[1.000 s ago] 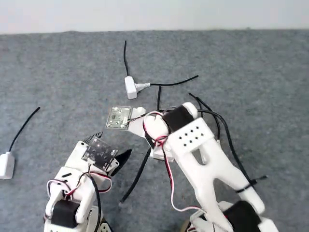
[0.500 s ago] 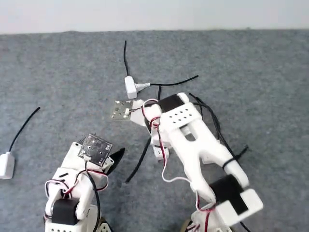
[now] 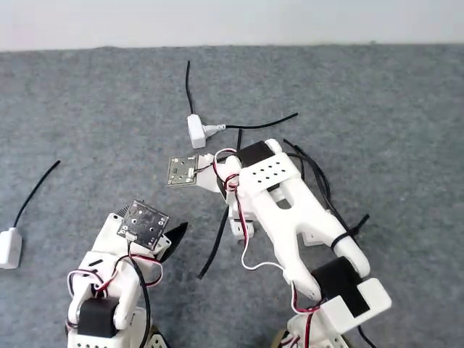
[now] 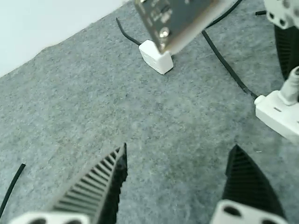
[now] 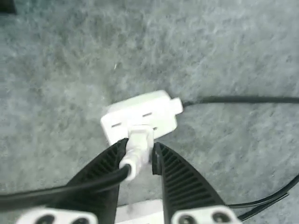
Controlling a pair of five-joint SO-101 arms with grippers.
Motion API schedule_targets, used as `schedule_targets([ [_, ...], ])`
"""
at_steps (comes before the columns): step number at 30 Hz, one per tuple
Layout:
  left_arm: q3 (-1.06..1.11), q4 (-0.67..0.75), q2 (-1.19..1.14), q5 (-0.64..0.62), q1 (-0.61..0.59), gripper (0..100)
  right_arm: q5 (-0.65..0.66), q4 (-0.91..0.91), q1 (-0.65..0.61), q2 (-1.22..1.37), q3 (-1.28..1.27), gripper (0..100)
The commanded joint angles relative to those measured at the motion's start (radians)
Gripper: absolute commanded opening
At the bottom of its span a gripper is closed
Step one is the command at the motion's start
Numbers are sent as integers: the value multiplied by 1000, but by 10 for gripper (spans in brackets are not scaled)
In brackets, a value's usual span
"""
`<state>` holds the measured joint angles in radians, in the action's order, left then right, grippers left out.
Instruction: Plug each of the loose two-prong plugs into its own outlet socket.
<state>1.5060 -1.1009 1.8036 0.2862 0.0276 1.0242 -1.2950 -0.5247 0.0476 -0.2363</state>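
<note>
Since a second ago the right arm [image 3: 290, 210] has swung forward over its outlet socket [image 5: 140, 116], the right claw [image 5: 140, 161] clenched on the plug [image 5: 138, 142] at its face, while the left claw [image 4: 175, 170] gapes above the grey desk [image 4: 70, 93], a second socket [image 3: 196, 130] beyond, black cords [image 3: 217, 246] strewn between

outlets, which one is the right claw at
The outlet under the right arm: the right claw holds a white plug at its slotted face. The far block and the left-edge block lie away from it.
</note>
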Motion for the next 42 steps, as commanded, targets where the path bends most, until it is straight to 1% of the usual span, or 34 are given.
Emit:
schedule_targets([
  [1,-10,35,11,3,3,337,9,62,-12,-7,-9,10],
  [5,-10,35,11,3,3,337,8,108,-15,-7,-44,10],
  [8,-10,35,11,3,3,337,-9,110,-18,-7,-46,10],
  [22,-8,35,11,3,3,337,-9,110,-22,-7,-89,10],
  [26,-8,35,11,3,3,337,-5,111,-10,-7,-89,10],
  [33,-7,35,11,3,3,337,-3,216,-4,-5,-172,10],
  [38,-7,35,11,3,3,337,32,216,-1,-4,-180,10],
  [42,-7,37,11,3,3,337,38,220,36,31,-175,10],
])
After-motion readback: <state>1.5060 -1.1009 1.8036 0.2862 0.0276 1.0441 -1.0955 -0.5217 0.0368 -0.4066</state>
